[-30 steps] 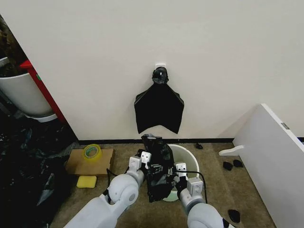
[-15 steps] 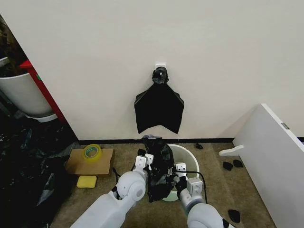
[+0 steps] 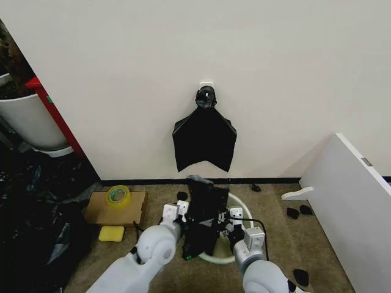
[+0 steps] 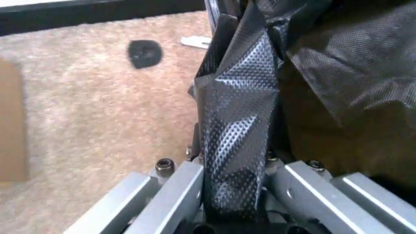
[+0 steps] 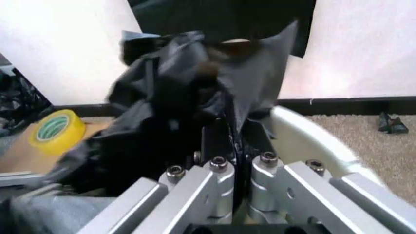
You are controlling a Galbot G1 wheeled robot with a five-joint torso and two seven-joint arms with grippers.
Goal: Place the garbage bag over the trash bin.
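Over 1 s both arms dropped, pulling the garbage bag (image 3: 204,210) lower against the trash bin (image 3: 244,256). Left gripper (image 4: 234,202) and right gripper (image 5: 235,163) each stayed clamped on bag plastic. Rim wasn't covered yet.

tape roll (image 3: 118,195) on cardboard (image 3: 116,208) | yellow sponge (image 3: 111,233) beside | bag bundle (image 3: 204,138) on wall

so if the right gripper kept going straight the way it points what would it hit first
Probably the thin glossy black garbage bag already clamped in the right gripper. Beyond the bag, the line runs past the round cream-white plastic trash bin toward the wall's black baseboard, though depth is unclear.
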